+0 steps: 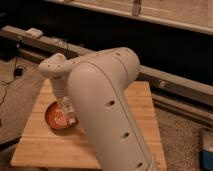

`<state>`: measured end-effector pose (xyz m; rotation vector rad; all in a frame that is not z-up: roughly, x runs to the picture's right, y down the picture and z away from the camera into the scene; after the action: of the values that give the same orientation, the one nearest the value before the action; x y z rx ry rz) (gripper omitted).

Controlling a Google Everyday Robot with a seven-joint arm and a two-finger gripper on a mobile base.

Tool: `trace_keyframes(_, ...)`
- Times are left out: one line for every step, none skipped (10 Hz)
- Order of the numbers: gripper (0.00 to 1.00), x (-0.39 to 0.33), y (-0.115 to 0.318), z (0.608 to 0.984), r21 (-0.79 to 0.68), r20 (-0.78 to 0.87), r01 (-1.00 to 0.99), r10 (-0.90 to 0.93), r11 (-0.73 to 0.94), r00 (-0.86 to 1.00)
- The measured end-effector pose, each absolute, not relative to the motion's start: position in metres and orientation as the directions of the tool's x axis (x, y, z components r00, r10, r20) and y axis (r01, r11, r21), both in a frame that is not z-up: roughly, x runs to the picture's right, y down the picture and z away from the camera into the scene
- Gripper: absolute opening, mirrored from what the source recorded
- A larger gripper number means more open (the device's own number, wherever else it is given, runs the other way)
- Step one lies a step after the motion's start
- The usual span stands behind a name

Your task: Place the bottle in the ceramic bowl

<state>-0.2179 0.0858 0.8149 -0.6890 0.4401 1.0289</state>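
The ceramic bowl (pixel 53 116), orange-red with a pale pattern inside, sits on the left part of the wooden table (pixel 137 102). My gripper (pixel 66 113) hangs from the white arm and is low over the bowl's right half. It is opening around the bottle (pixel 71 119), a small whitish shape at the bowl's right rim. The arm hides the bowl's right edge and most of the bottle.
My bulky white arm (pixel 107 105) fills the middle of the view and covers much of the table. A long grey rail (pixel 165 80) runs behind the table. A cable and a small dark box (pixel 18 71) lie on the floor to the left.
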Motion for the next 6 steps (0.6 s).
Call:
trace_keyframes(0.42,-0.225,0.082,0.819,-0.320,-0.626,-0.881,0.620,0.349,0.473)
trace_keyframes(0.52,-0.238,0.079,0.820,-0.336,-0.617,-0.870,0.614,0.361,0.493)
trace_keyframes(0.62,-0.251,0.076,0.819,-0.355,-0.605,-0.857,0.607,0.374,0.515)
trace_keyframes(0.70,-0.256,0.074,0.818,-0.362,-0.596,-0.850,0.606,0.383,0.527)
trace_keyframes(0.78,-0.260,0.074,0.818,-0.375,-0.589,-0.841,0.600,0.391,0.542)
trace_keyframes(0.80,-0.263,0.075,0.817,-0.384,-0.584,-0.834,0.596,0.395,0.551)
